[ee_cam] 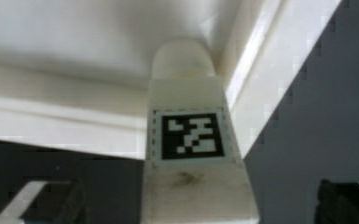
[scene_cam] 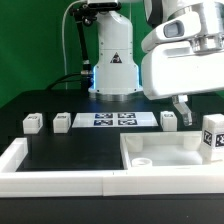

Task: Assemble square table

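While its fingers stand spread and grip nothing, the claw [scene_cam: 181, 110] hangs released just behind the square slab [scene_cam: 160, 152], which lies flat on the tabletop [scene_cam: 70, 148] at the exterior view's right. In the wrist view a tagged leg [ee_cam: 194, 130] sits centred between the fingers, touching neither, probably lined up for a grasp. Another leg [scene_cam: 32, 122] stands past the marker board [scene_cam: 112, 120], out of the way.

Open black tabletop [scene_cam: 70, 148] lies toward its front left corner, fenced by the white rail [scene_cam: 12, 158]. Small legs [scene_cam: 61, 121] and the marker board [scene_cam: 113, 119] line the far side; the slab [scene_cam: 165, 152] and, seemingly, a fourth leg [scene_cam: 213, 136] block the right front corner.
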